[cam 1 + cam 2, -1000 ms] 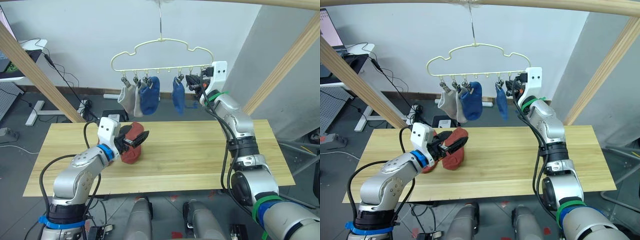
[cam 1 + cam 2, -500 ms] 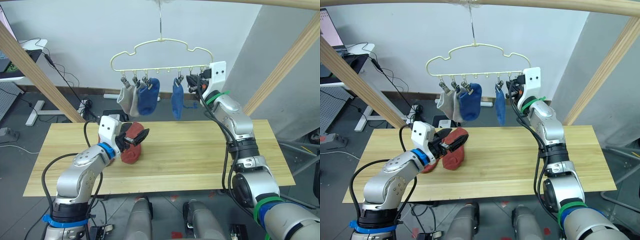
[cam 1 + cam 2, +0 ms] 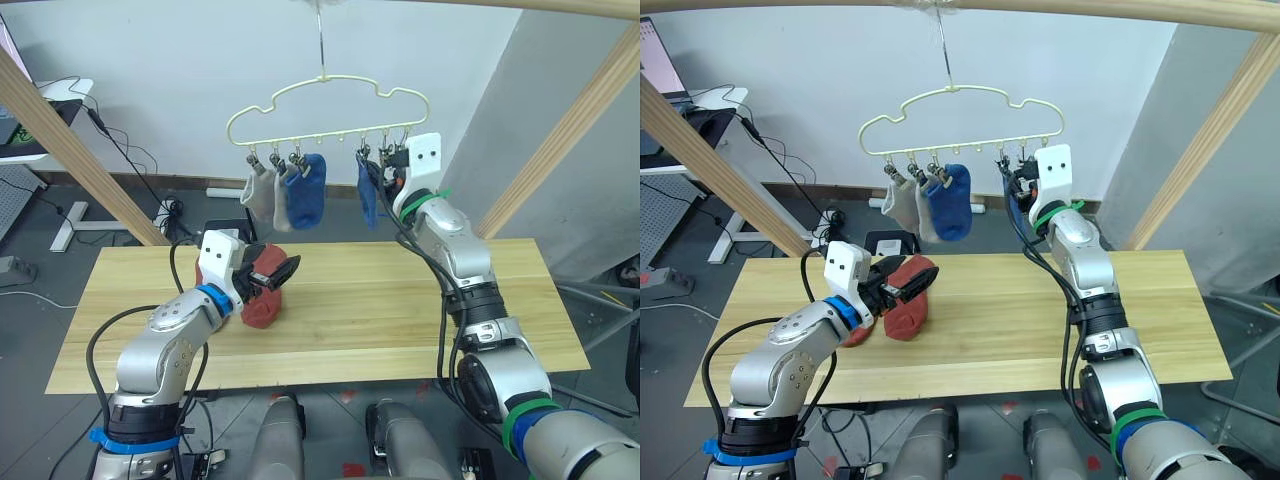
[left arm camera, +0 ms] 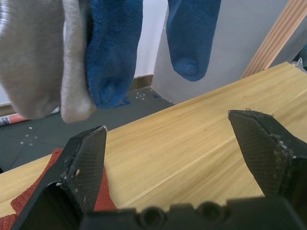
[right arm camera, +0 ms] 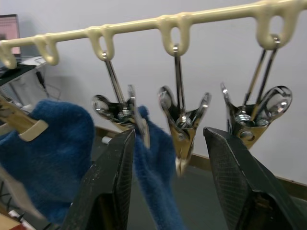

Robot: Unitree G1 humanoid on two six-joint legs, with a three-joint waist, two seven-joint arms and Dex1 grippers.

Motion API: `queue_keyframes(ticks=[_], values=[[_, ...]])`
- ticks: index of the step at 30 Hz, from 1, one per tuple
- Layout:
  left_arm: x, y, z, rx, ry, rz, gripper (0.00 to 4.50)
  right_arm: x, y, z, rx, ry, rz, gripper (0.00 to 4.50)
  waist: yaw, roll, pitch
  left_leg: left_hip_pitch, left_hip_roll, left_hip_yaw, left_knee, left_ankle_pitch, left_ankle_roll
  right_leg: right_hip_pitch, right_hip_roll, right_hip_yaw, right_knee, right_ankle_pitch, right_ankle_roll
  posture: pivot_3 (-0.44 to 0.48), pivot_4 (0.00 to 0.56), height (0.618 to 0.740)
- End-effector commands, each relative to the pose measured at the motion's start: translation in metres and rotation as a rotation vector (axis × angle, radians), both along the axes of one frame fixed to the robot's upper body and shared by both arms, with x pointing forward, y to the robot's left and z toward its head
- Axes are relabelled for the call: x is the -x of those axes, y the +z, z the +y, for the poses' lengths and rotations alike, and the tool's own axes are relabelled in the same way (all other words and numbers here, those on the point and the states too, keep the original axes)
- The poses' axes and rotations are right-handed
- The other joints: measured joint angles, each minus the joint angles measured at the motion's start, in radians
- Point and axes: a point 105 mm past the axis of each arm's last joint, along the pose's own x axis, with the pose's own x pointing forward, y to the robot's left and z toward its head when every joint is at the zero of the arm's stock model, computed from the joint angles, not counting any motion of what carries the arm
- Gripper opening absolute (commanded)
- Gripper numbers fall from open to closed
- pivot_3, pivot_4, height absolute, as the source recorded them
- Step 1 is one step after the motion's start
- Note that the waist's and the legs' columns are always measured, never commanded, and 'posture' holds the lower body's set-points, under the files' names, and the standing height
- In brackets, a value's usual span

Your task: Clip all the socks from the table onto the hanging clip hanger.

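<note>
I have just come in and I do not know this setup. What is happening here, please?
A humanoid robot is hanging socks. Two grey socks and two blue socks already hang from the clip hanger. The right gripper is raised at the free clips, jaws open. The left gripper is open over the red socks on the table.

Both hands [image 4: 172,158] [image 5: 168,182] agape, right raised.

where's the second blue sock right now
In the left eye view the second blue sock hangs clipped on the clip hanger, right of centre, just left of the right gripper.
</note>
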Motion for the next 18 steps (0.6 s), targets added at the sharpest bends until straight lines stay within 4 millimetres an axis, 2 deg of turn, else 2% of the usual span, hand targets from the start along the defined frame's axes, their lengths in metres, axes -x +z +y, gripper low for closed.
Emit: queue_keyframes(ticks=[1, 6, 18], values=[[0.0, 0.015, 0.002, 0.007, 0.001, -0.062, 4.5, 0.005, 0.02, -0.003, -0.028, -0.065, -0.084, 2.36, 0.0, 0.0, 0.0, 0.0, 0.0, 0.0, 0.0, 0.0, 0.0, 0.0, 0.0, 0.0, 0.0, 0.0, 0.0, 0.074, 0.234, 0.74], [-0.002, 0.018, 0.002, 0.009, 0.001, -0.067, 4.5, 0.009, 0.027, -0.003, -0.07, -0.145, -0.108, 2.36, 0.0, 0.0, 0.0, 0.0, 0.0, 0.0, 0.0, 0.0, 0.0, 0.0, 0.0, 0.0, 0.0, 0.0, 0.0, 0.072, 0.236, 0.74], [-0.003, 0.02, 0.0, 0.011, -0.006, -0.071, 4.5, 0.008, 0.029, 0.004, -0.097, -0.201, -0.096, 2.36, 0.0, 0.0, 0.0, 0.0, 0.0, 0.0, 0.0, 0.0, 0.0, 0.0, 0.0, 0.0, 0.0, 0.0, 0.0, 0.069, 0.236, 0.74]])
